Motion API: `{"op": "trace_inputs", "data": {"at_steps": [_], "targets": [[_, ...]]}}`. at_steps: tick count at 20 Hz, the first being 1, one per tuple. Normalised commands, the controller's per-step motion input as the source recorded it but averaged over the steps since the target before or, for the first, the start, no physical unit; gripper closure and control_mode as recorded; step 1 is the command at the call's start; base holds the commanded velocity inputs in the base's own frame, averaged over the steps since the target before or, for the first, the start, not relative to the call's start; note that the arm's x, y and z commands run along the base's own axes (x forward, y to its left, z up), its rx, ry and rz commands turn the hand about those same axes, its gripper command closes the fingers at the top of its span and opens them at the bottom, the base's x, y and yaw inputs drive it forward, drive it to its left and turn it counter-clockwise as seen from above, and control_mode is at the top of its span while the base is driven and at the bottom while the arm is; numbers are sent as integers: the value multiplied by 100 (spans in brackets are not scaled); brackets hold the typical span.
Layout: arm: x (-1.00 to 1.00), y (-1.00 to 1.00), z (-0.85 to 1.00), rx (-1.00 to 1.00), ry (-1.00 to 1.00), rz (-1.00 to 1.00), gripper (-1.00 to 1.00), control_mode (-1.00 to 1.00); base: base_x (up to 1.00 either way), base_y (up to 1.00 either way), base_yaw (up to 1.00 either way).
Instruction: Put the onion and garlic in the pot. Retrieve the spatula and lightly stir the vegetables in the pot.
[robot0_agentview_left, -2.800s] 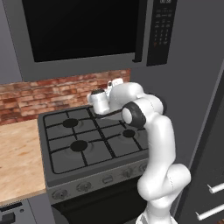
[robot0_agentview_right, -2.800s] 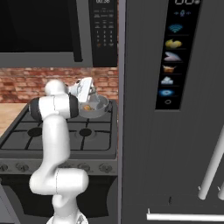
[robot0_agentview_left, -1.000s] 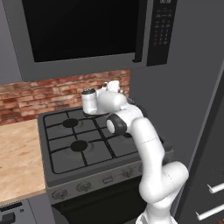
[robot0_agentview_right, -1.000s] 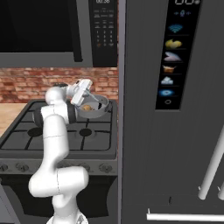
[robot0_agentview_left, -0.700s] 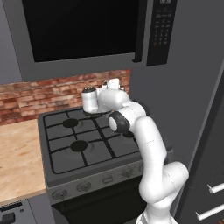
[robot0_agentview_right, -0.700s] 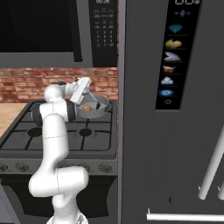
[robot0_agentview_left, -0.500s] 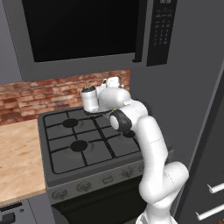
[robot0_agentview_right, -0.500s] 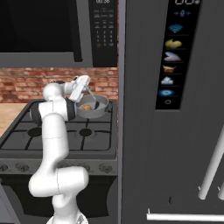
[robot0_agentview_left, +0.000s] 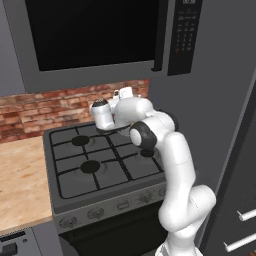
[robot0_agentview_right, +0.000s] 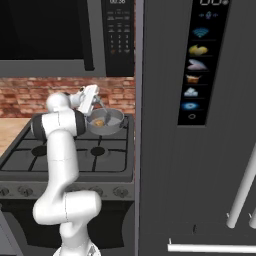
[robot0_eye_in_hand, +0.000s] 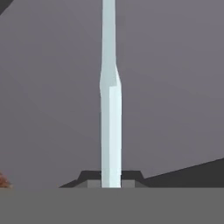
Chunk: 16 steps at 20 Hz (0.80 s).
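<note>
A microwave (robot0_agentview_left: 95, 35) hangs above the stove (robot0_agentview_left: 100, 160), fridge (robot0_agentview_right: 200, 125) alongside.

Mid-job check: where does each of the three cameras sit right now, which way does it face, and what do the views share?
Left base view: behind the arm on its left, facing the stove and brick wall; arm rises lower right.
Right base view: behind on the right, facing the pot with the onion inside, fridge alongside; arm lower left.
Hand view: on the hand, looking along the gripper, shut on the spatula handle.
Both base views share the stove and arm.
</note>
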Motion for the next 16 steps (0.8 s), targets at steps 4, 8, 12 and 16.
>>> {"op": "trace_inputs", "data": {"at_steps": [4,8,12,16], "targets": [[0,9,13,0,1,15,100,-100,0,0,0],[0,1,5,0,3,11,100,-100,0,0,0],[0,-2,1,0,0,3,100,-100,0,0,0],[15,-19,13,0,0,0,100,-100,0,0,0]]}}
